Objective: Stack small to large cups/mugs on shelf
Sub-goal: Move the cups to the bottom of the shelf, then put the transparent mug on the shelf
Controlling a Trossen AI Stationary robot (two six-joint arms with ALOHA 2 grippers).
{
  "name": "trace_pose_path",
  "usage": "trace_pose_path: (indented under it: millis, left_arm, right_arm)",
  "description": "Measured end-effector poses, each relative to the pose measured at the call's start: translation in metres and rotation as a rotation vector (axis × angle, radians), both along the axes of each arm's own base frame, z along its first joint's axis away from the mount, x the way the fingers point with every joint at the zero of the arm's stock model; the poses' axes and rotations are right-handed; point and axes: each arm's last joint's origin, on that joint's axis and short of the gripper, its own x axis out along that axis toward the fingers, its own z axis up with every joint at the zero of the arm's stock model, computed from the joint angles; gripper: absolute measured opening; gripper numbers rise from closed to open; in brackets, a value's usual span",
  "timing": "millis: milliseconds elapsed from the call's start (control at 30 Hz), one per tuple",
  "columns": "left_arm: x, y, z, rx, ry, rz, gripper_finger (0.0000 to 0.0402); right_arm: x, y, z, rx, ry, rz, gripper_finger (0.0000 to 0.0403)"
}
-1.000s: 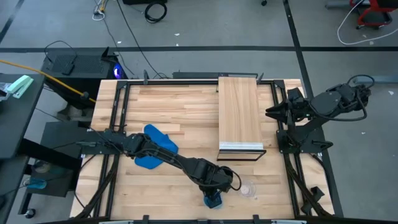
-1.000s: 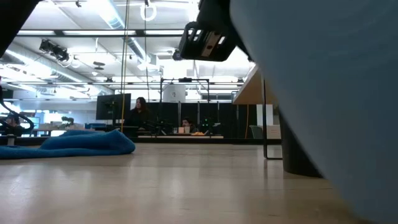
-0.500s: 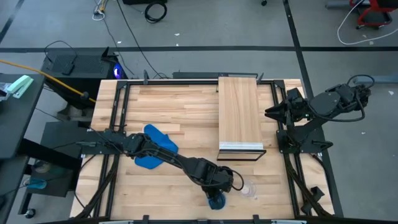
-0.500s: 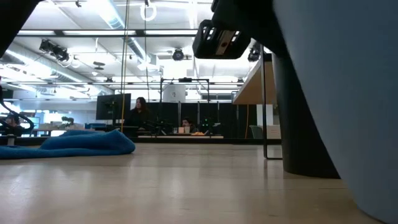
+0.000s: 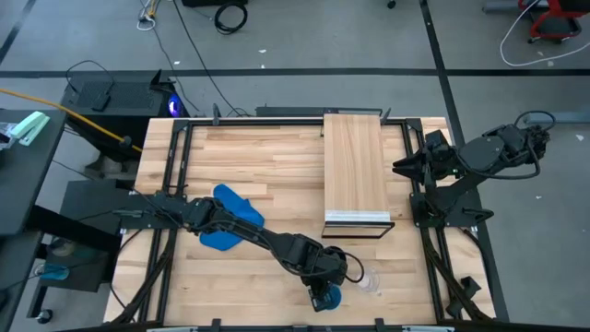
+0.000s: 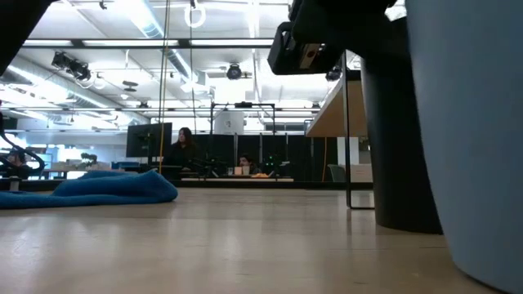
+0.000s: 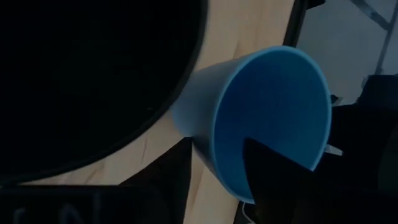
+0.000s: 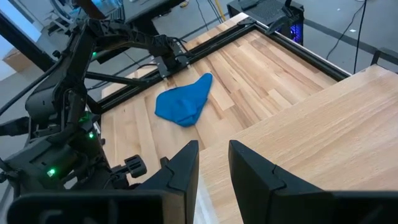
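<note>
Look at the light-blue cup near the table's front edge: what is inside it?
In the left wrist view the light-blue cup shows only bare blue wall inside. A dark finger of the left gripper covers part of its mouth, hiding the rest.

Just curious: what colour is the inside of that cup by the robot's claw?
Blue inside the tapered plastic cup, paler outside; the left wrist view shows it best.

No readable text, labels or signs.

Robotics lab: open hall w/ ceiling ducts [image 6: 147, 24], monitors [image 6: 149, 139], floor cables [image 5: 230, 14].
</note>
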Motion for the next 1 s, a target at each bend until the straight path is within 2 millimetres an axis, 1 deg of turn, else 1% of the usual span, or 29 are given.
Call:
trace_pose_path:
  millis: [267, 533, 800, 1000]
  left_arm:
    - [0.002, 0.003, 0.001, -0.041, 0.006, -0.009, 0.0182]
    - [0.004, 0.011, 0.009, -0.074, 0.005, -0.004, 0.0186]
    - [-0.010, 0.019, 0.038, -0.067, 0.020, 0.000, 0.0185]
    - [-0.032, 0.030, 0.068, -0.043, 0.059, -0.012, 0.0179]
  right_arm:
    - [0.000, 0.000, 0.000, 0.002, 0.000, -0.002, 0.0095]
    - [0.000, 0.000, 0.000, 0.008, -0.001, -0.004, 0.0095]
    - [0.000, 0.000, 0.000, 0.008, -0.001, -0.004, 0.0096]
    - [0.000, 0.000, 0.000, 0.008, 0.000, -0.004, 0.0096]
